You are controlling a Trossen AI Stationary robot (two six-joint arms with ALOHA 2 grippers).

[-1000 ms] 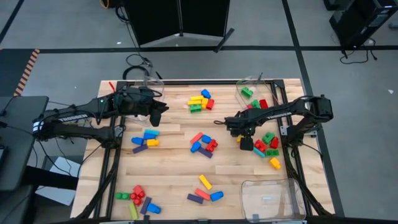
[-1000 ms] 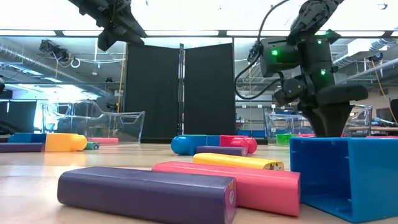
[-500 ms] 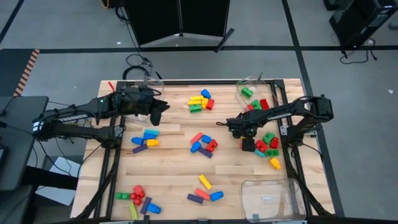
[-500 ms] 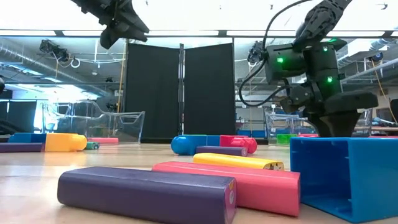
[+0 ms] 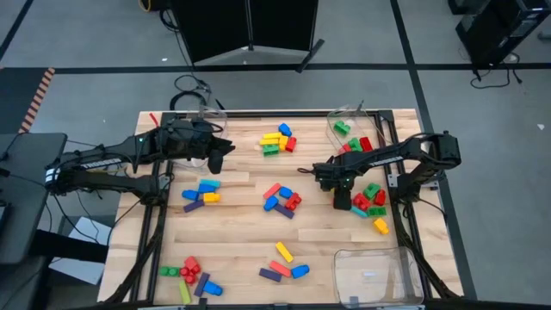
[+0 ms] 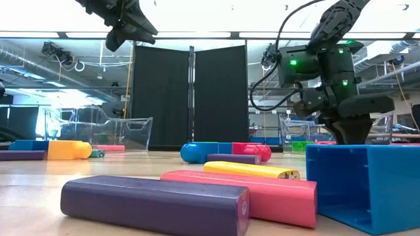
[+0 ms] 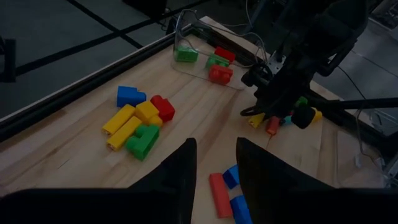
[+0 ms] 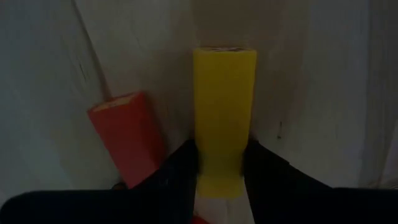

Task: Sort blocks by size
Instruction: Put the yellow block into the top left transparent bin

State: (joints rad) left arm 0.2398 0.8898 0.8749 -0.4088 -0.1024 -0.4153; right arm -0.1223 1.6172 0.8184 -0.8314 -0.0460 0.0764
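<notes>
Yellow block [image 8: 222, 118], a long bar, lay between the fingers [image 8: 180, 171] of the right tool [image 8: 219, 171], its long axis lying flat along the tabletop [image 5: 237, 250]. The fingers were closed against its two sides. A red block [image 8: 127, 143] lay just beside it, tilted away.

In the high view the right tool [image 5: 342, 200] was at right of centre, at the left edge of a red-and-green cluster of blocks [image 5: 370, 200]. Compared with one second before, it had shifted slightly toward the right of the frame; over the last half second its position was unchanged.

The left tool [image 5: 222, 148] hovered at upper left of the tabletop, its fingers [image 7: 180, 171] parted by a narrow gap and holding nothing.

Other groups: a yellow-green-blue-red group [image 5: 277, 139] at upper centre, a central group [image 5: 281, 199], a blue-and-purple group [image 5: 201, 195] at left, and a clear bin [image 5: 370, 274] at lower right.
</notes>
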